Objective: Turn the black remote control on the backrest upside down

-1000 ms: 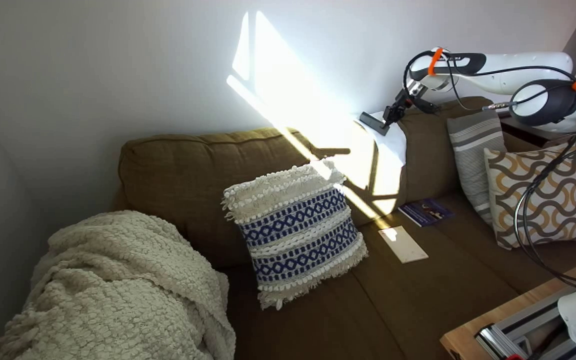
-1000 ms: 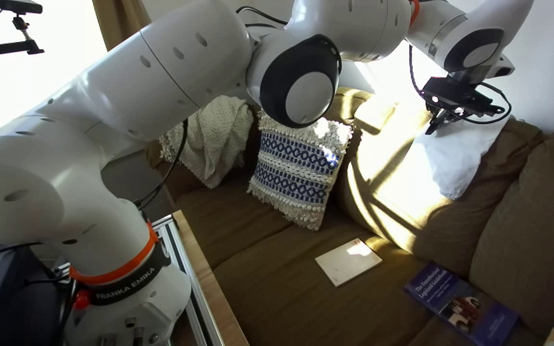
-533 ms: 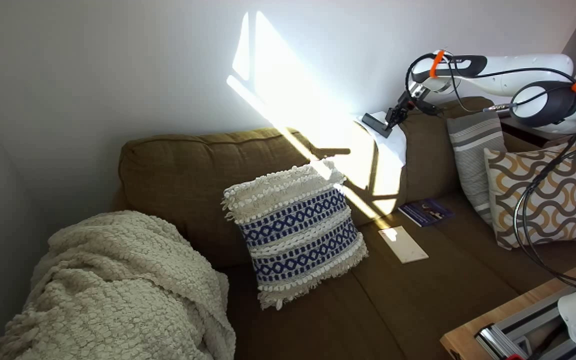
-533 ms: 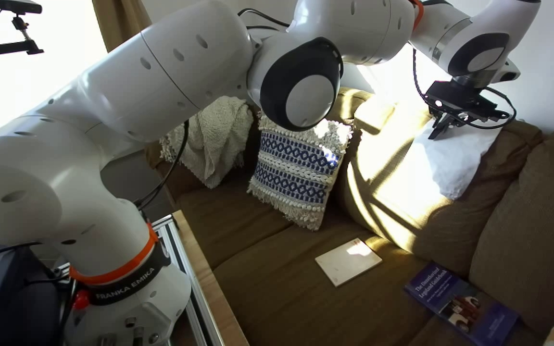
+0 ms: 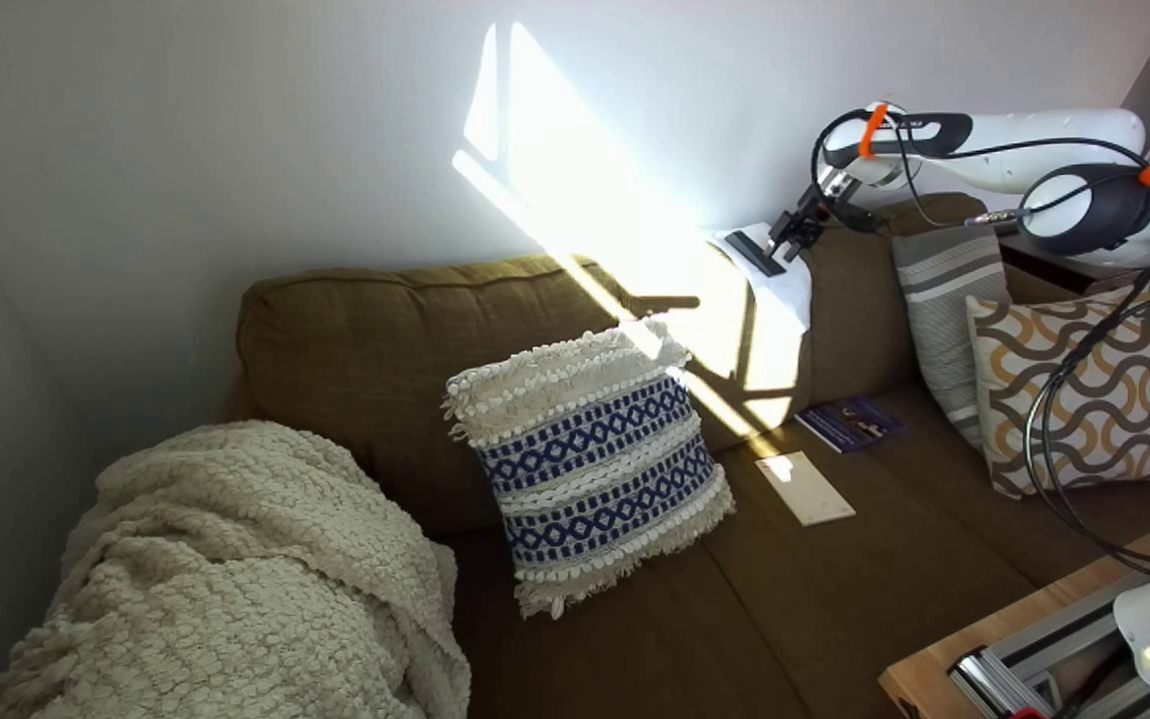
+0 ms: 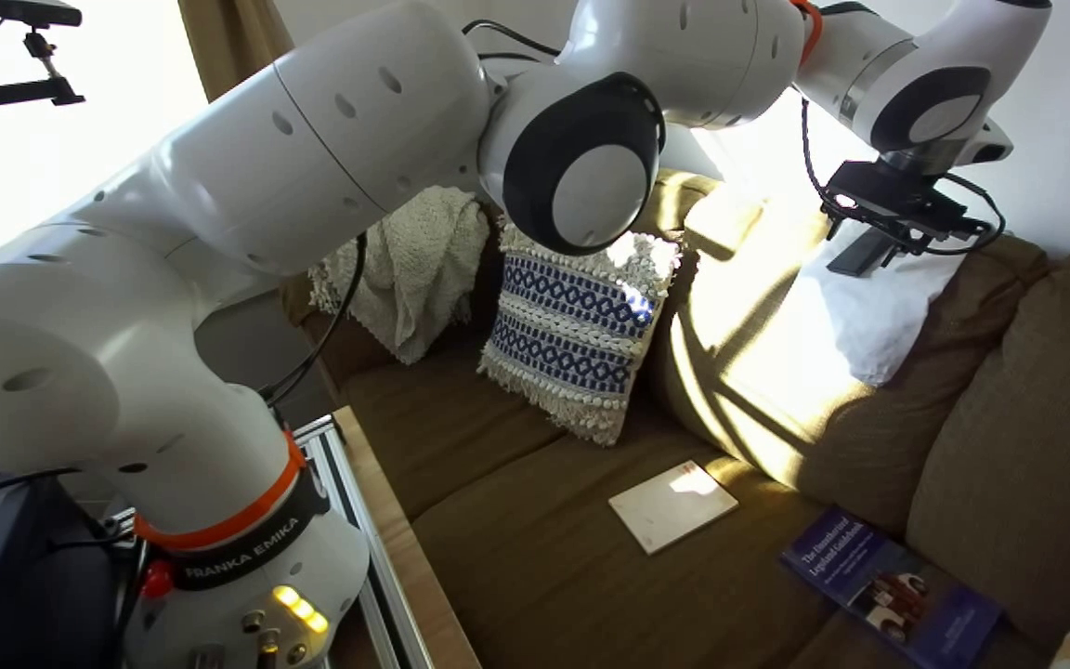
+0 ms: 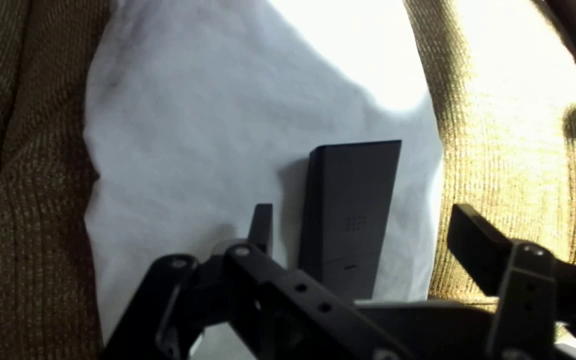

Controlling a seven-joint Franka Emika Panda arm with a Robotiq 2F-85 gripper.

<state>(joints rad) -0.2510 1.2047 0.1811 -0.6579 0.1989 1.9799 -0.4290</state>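
The black remote control (image 7: 350, 200) rests on a white cloth (image 7: 193, 125) draped over the brown backrest (image 5: 365, 340). Its dark face, turned up to the wrist camera, carries a small grid of dots and a short mark; its near end is hidden by my linkage. My gripper (image 7: 363, 215) stands open around the remote, one finger on each side and apart from it. The gap is wider on the right, where that finger (image 7: 473, 245) lies over brown fabric. Both exterior views also show the dark remote (image 5: 755, 254) just below the fingers.
A wall rises right behind the backrest. On the seat lie a pale flat board (image 6: 672, 506) and a purple-blue book (image 6: 888, 585). A blue-white fringed cushion (image 5: 605, 469) leans on the backrest, with more cushions (image 5: 1074, 389) at the far end. Strong sunlight glares on the cloth.
My fingers have spread apart and let go of the remote. Before that, remote and gripper shifted slightly down and rightward in an exterior view. More of the remote's dark face shows now.
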